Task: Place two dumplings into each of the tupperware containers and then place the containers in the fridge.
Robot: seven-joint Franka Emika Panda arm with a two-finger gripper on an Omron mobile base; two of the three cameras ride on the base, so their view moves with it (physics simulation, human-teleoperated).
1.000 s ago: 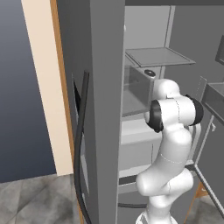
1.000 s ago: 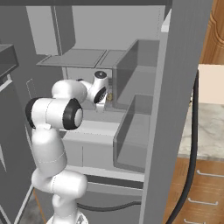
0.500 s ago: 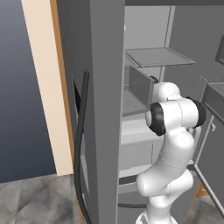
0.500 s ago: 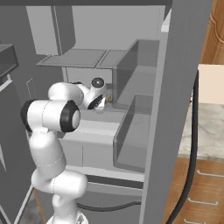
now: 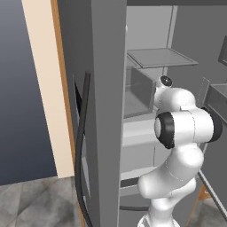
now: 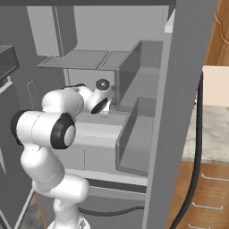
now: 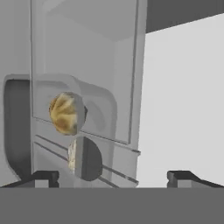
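Deep in the open fridge, my gripper hovers over a middle shelf. In the hand view the gripper is open, its two dark fingertips wide apart with nothing between them. Just ahead, to the left, stands a translucent grey tupperware container with round corners. Two tan dumplings show through its wall, one above the other. The fingertips do not touch the container.
The fridge door stands open on the left of the left base view, a black handle running down it. Door bins jut out right of my arm. A glass shelf lies above the hand. A marble counter sits at far right.
The jaws have gone from nearly shut to wide open, letting go of the container. The arm's elbow has sunk slightly; the hand stays over the same shelf.
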